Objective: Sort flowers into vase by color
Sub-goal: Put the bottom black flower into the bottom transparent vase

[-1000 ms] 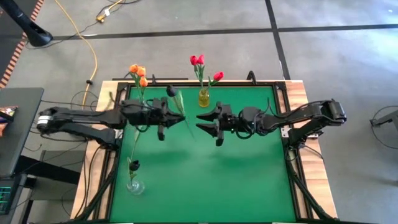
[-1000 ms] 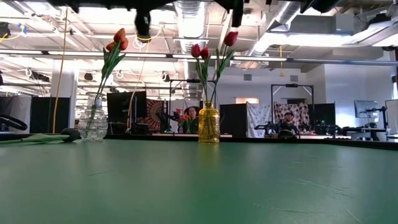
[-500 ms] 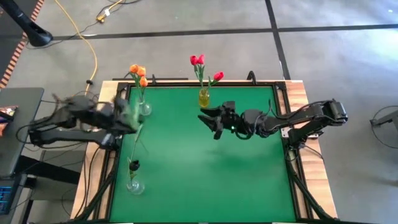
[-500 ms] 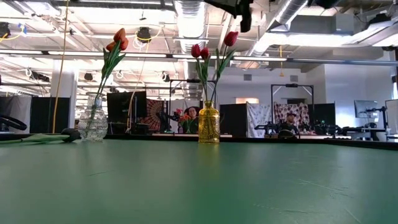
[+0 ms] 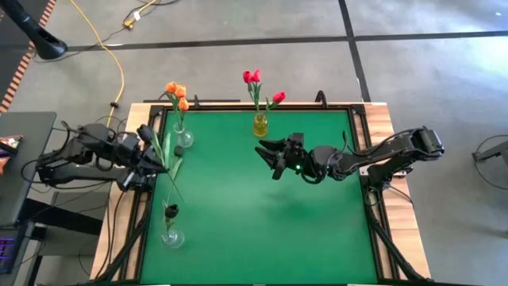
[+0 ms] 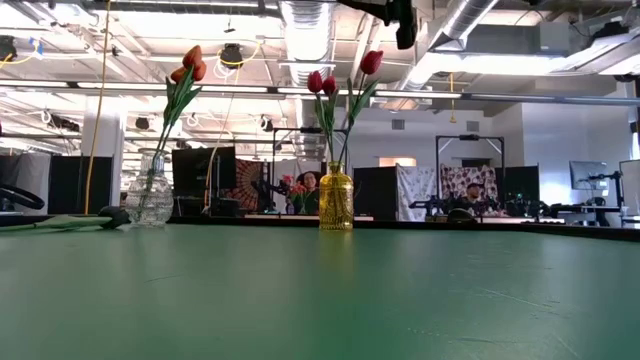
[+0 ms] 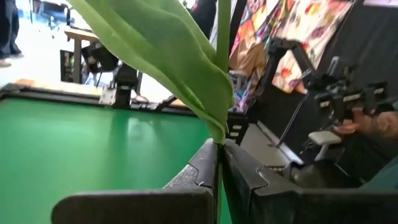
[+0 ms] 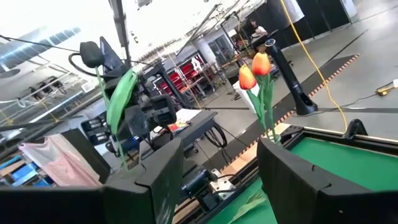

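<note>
My left gripper (image 5: 159, 153) is over the table's left edge, shut on a near-black tulip (image 5: 146, 132) with a long green leaf (image 7: 180, 56). My right gripper (image 5: 268, 155) hangs open above the table's middle, nothing between its fingers (image 8: 161, 168). Orange tulips (image 5: 175, 90) stand in a clear vase (image 5: 183, 140) at the far left. Red tulips (image 5: 254, 78) stand in a yellow vase (image 5: 259, 125) at the far middle. One dark tulip (image 5: 171, 211) stands in a clear vase (image 5: 171, 237) at the near left. My left gripper pinches the tulip's stem (image 7: 219, 144) between its two fingers, just under the base of the leaf. The fingers lie level, coming from the table's left side, across the stem. The flower is lifted clear and roughly upright, its head (image 8: 91, 53) above the fingers.
Another flower lies flat on the green mat at the left, its dark head (image 6: 116, 213) and green stem (image 6: 55, 222) on the table. The mat's middle and right (image 5: 302, 222) are bare green. People and desks show in the room beyond.
My left gripper has drawn back from the table's middle toward its left edge, carrying the dark tulip away from my right gripper and rising a little. The tulip now stands more upright. My right gripper has stayed in place and rolled at the wrist.
</note>
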